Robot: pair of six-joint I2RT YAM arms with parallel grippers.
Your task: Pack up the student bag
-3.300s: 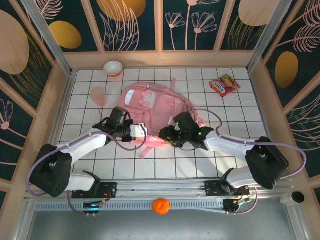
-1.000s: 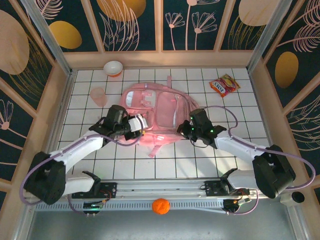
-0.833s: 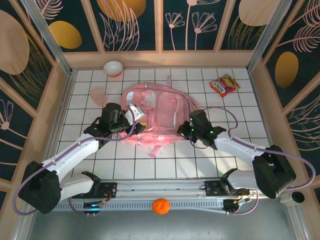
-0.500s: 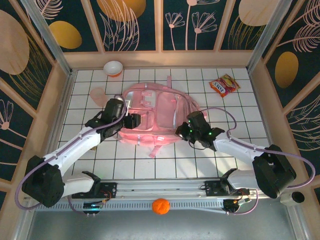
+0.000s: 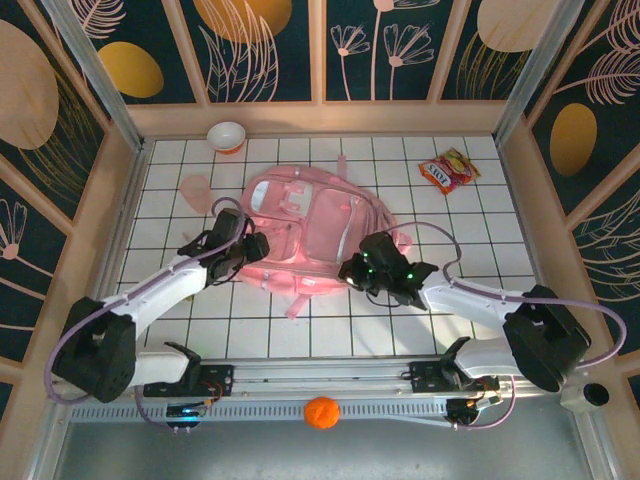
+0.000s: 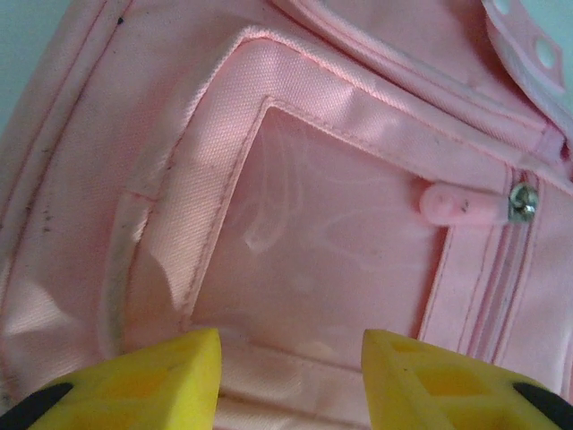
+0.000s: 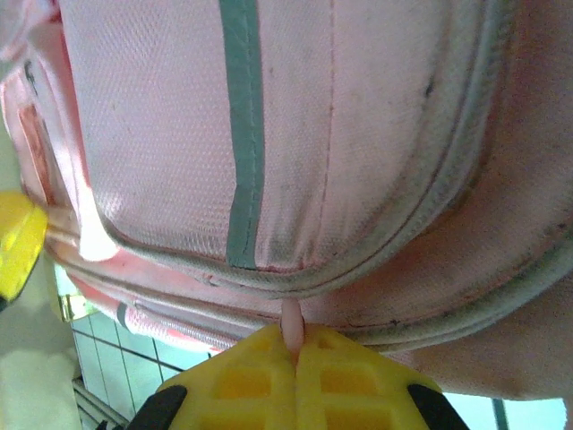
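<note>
Pinches a thin pink zip tab point(image 7: 292, 319) at the near, 5 o'clock edge of the student bag point(image 5: 320, 220) with the right gripper point(image 5: 352, 268), jaws pressed together on it. Holds the left gripper point(image 5: 252, 247) at the 8 o'clock side, yellow fingers point(image 6: 134, 376) apart over a translucent pocket panel point(image 6: 340, 242), nothing between them. Lies flat and slack mid-table on the white tiles point(image 5: 440, 310), between the two arms. Looks soft, light and floppy, likely to sag, fold and drag rather than lift as one piece. Better taken by sewn parts, such as a zip tab, a strap point(image 5: 297, 300) or the carry loop point(image 5: 343, 165), than by the smooth panels, probably slippery. Seems to run its long axis from 10 to 4 o'clock, straps trailing toward 6, a strap end pointing to 12
</note>
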